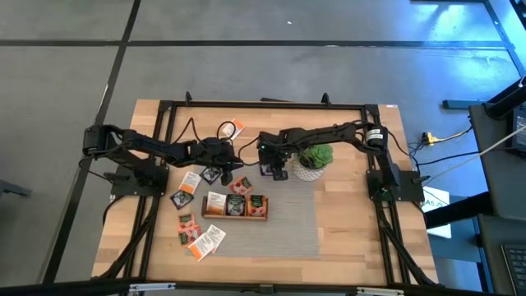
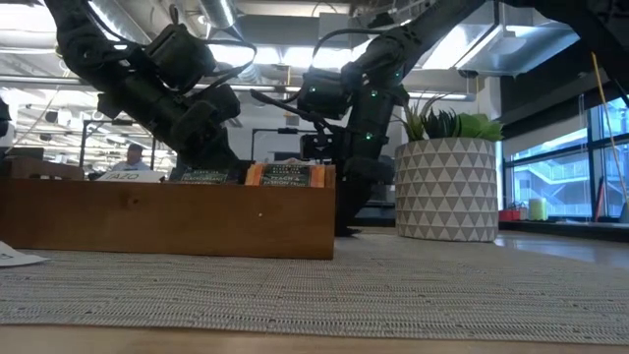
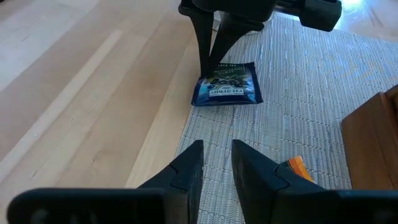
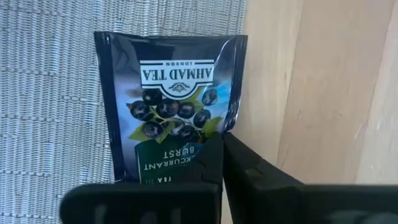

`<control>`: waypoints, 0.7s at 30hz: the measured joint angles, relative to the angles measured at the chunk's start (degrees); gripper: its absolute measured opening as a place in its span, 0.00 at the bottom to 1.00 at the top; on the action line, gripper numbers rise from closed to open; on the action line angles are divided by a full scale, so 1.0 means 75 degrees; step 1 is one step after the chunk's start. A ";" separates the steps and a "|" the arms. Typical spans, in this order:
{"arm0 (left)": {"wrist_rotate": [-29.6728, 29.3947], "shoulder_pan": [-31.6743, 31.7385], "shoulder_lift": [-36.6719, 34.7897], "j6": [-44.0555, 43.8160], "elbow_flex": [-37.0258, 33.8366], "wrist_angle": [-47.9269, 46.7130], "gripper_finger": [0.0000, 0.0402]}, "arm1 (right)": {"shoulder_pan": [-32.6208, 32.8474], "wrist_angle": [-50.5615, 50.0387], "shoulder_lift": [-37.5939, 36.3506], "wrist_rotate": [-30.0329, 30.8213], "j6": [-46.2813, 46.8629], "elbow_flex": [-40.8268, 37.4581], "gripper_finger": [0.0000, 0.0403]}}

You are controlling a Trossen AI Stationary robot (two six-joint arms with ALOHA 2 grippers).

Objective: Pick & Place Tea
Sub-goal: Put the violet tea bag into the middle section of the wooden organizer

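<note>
A dark blue tea sachet (image 3: pixel 227 87) printed with berries lies flat at the woven mat's edge, also plain in the right wrist view (image 4: pixel 168 106). My right gripper (image 4: pixel 222 165) stands over it, just left of the potted plant (image 1: pixel 312 160) in the high view, shut on it. My left gripper (image 3: pixel 216 163) hovers a short way off, pointing at that sachet, open by a narrow gap and holding nothing. An orange sachet (image 3: pixel 297 168) lies beside its fingers. Several more sachets (image 1: pixel 201 238) lie scattered on the table, and some stand in the wooden tray (image 1: pixel 234 205). My right gripper pinches the dark blue sachet at one edge, near a corner (image 4: pixel 229 124), between its two fingers. The fingers (image 3: pixel 208 50) come from above, pointing down, and meet at that edge. The rest of the sachet lies flat on the mat.
The wooden tray (image 2: pixel 167 216) sits near the table's middle, toward its near edge, with the white patterned plant pot (image 2: pixel 444 192) to its right. Bare wood (image 3: pixel 81 87) lies left of the mat (image 3: pixel 298 81). A white-and-orange sachet lies near the far edge.
</note>
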 joint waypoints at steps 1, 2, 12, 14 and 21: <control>0.0000 0.0000 0.0000 0.0003 0.0000 -0.0001 0.20 | 0.0000 -0.0007 -0.0003 0.0000 0.0021 0.0016 0.01; 0.0000 0.0000 0.0000 0.0003 0.0000 0.0002 0.20 | 0.0000 -0.0040 -0.0026 0.0001 0.0047 0.0069 0.01; 0.0000 0.0000 0.0000 -0.0383 0.0000 0.0008 0.21 | -0.0006 -0.0170 -0.0206 0.0957 -0.0197 0.0694 0.01; 0.0000 0.0000 0.0000 -0.0719 0.0000 0.0010 0.21 | 0.0000 -0.0167 -0.0198 0.1061 -0.0314 0.0698 0.01; 0.0004 0.0109 0.0000 -0.1419 0.0000 0.0244 0.21 | 0.0104 0.0045 -0.0198 0.1394 -0.0319 0.0713 0.00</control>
